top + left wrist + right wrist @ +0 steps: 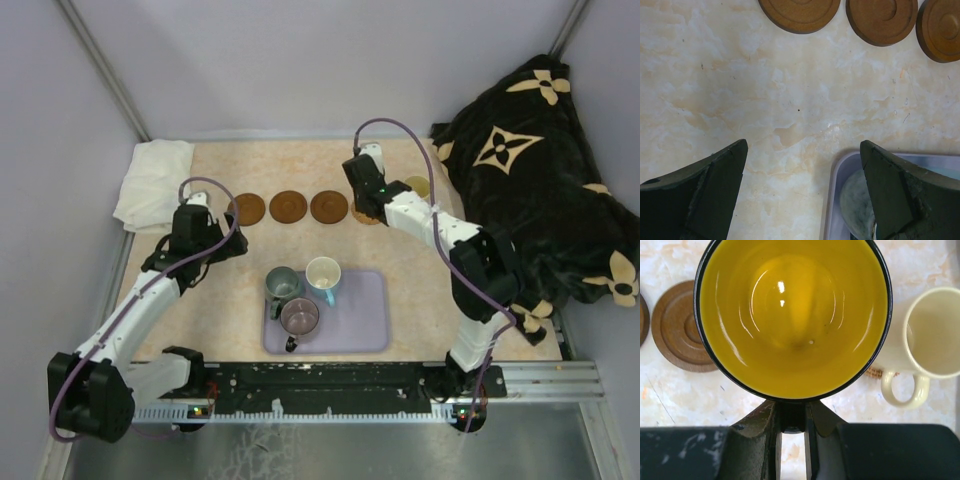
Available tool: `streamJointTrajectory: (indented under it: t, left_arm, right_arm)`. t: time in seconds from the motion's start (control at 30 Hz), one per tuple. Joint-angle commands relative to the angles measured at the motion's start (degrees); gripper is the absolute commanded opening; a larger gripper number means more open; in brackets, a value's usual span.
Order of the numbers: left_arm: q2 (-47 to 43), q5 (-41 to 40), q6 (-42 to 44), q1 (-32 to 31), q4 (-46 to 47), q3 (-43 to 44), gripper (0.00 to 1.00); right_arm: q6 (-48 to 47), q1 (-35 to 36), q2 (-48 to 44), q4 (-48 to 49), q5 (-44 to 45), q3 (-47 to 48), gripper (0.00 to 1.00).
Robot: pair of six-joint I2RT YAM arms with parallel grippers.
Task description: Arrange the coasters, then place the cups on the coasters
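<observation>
Three brown coasters (246, 209) (288, 207) (329, 207) lie in a row; the left wrist view shows them along its top edge (800, 12). A fourth coaster (368, 215) peeks out under my right gripper (364, 195). That gripper (792, 415) is shut on the handle of the yellow cup (792, 315), which hides whatever lies beneath it. The cream cup (932, 332) stands to its right on a tan coaster (875, 372). The grey-green (282, 285), white (323, 273) and mauve (299, 317) cups stand in the lavender tray (365, 320). My left gripper (802, 150) hovers open over bare table beside the tray's corner (835, 200).
A white folded cloth (152, 185) lies at the back left corner. A black bag with tan flower prints (530, 190) fills the right side, close to the right arm. Grey walls close off the table at the back and sides.
</observation>
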Motion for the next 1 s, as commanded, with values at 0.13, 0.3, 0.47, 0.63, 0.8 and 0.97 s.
streamJointTrajectory:
  t: [0.13,0.3,0.47,0.63,0.8,0.97]
  left_arm:
    - [0.27,-0.60,0.97,0.11,0.43,1.42,1.00]
    - [0.71,-0.28,1.11,0.11,0.37,1.67,0.99]
    - [0.92,-0.24,1.10,0.11,0.17,1.76,0.99]
    - [0.77,-0.18,1.12,0.12,0.09,1.75,0.99]
    - [0.53,-0.15,1.21,0.11,-0.09,1.64,0.99]
    - [0.42,-0.26,1.13,0.11,-0.18,1.63,0.99]
  right_arm:
    - [0.01,-2.09,4.07,-4.08,-2.06,11.56,0.00]
    - [1.61,-2.93,4.50,-4.27,-3.00,10.97,0.00]
    - [2.46,-3.59,4.79,-5.41,-4.77,10.72,0.00]
    - [4.23,-4.56,5.09,-5.17,-6.07,9.62,0.00]
    - [4.58,-4.58,5.05,-3.73,-5.76,8.00,0.00]
    - [5.36,-4.58,5.48,-3.56,-5.82,7.38,0.00]
